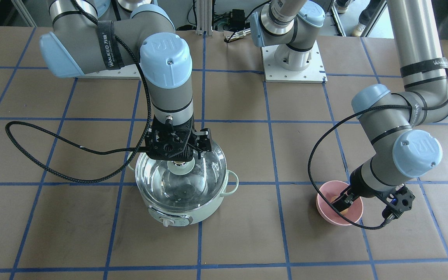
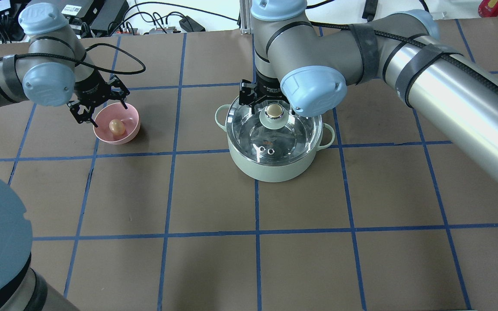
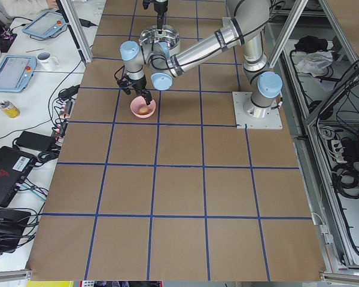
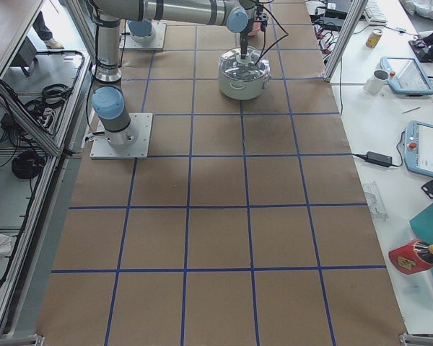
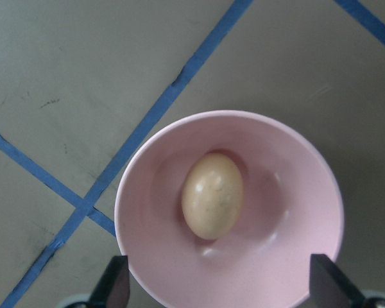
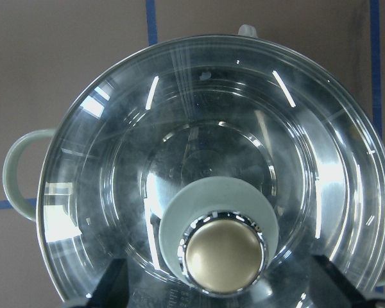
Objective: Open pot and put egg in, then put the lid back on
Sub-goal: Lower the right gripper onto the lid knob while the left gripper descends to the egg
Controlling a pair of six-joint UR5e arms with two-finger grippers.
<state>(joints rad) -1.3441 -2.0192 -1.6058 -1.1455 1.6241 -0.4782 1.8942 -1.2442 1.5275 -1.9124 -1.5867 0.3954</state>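
The mint-green pot [image 2: 275, 170] stands mid-table with the glass lid [image 2: 294, 129] resting on it. My right gripper [image 6: 221, 285] is open, its fingers on either side of the lid's tan ball knob [image 6: 223, 256] without closing on it. The tan egg [image 5: 212, 196] lies in the pink bowl [image 5: 276, 256], also seen in the overhead view [image 2: 116, 126]. My left gripper [image 5: 218, 289] is open just above the bowl, fingers spread wide over its rim and the egg between and below them.
The pink bowl [image 2: 131, 125] sits about two grid squares to the pot's left in the overhead view. The pot's control knob [image 1: 166, 221] faces the operators' side. The brown table [image 2: 249, 259] has blue tape grid lines. Both arm bases stand at the robot's side.
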